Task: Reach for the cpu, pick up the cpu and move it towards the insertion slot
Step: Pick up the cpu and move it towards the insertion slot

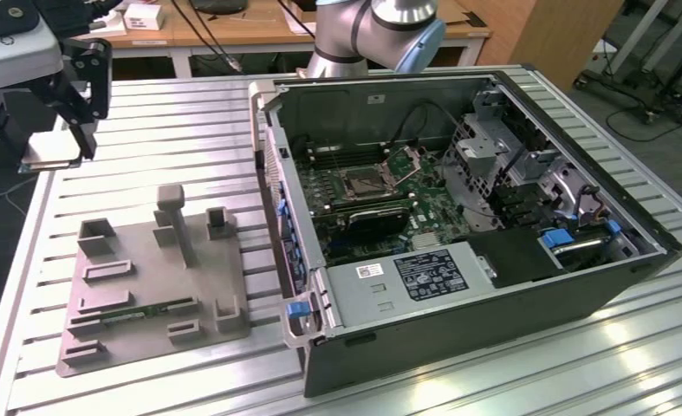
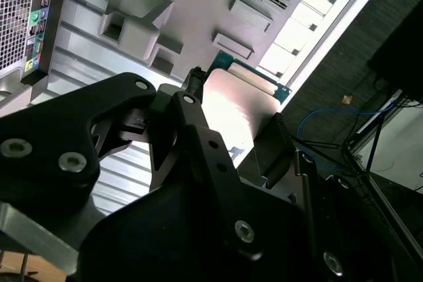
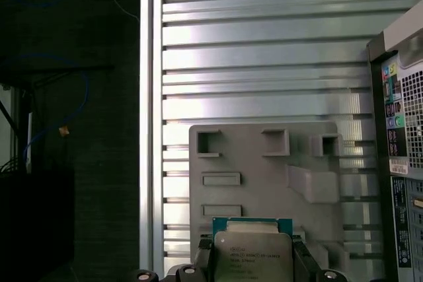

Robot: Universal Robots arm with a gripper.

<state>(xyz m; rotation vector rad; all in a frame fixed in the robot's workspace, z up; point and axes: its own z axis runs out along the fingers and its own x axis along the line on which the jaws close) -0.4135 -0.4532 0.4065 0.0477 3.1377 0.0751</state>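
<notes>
The cpu (image 1: 49,161), a thin square chip with a pale metal top, hangs in the air above the far left edge of the table in the exterior view. My gripper (image 1: 61,149) is shut on it. In the first wrist view the cpu (image 3: 252,257) sits between black fingers (image 3: 204,255), with the gripper (image 3: 252,265) closed on its two sides. The second wrist view has the cpu (image 2: 234,107) at the gripper (image 2: 231,127), above the tray. The insertion slot (image 1: 361,182) lies inside the open computer case (image 1: 468,286), its hinged metal plate (image 1: 416,159) raised, well to the exterior view's right of the gripper.
A grey plastic tray (image 1: 156,260) with recesses and upright posts lies on the slatted metal table (image 1: 178,121), below and beside the gripper; a narrow green strip (image 1: 144,310) rests in it. The case's raised side wall (image 1: 274,199) stands between tray and slot. The arm's base (image 1: 370,39) is behind the case.
</notes>
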